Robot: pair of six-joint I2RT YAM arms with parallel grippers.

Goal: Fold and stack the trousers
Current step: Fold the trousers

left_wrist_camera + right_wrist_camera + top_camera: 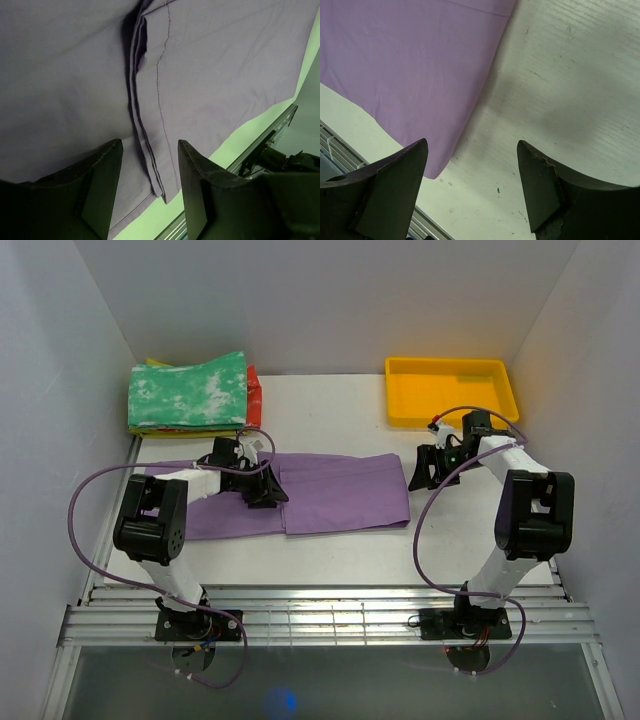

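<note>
Trousers (340, 495), one lilac pair, lie flat across mid-frame; one garment stack (190, 392) upper left; one yellow tray (450, 362) upper right; left gripper (262, 485), jaws apart, over the trousers' fold; right gripper (425, 470), jaws apart, beside their right edge

Bare tabletop (330, 405) was left btwn back-L garment stack (190, 392) & back-R yellow tray (450, 390), also along near edge. Centre was covered by trousers (345, 495); sides were hemmed in by walls (50, 390).
</note>
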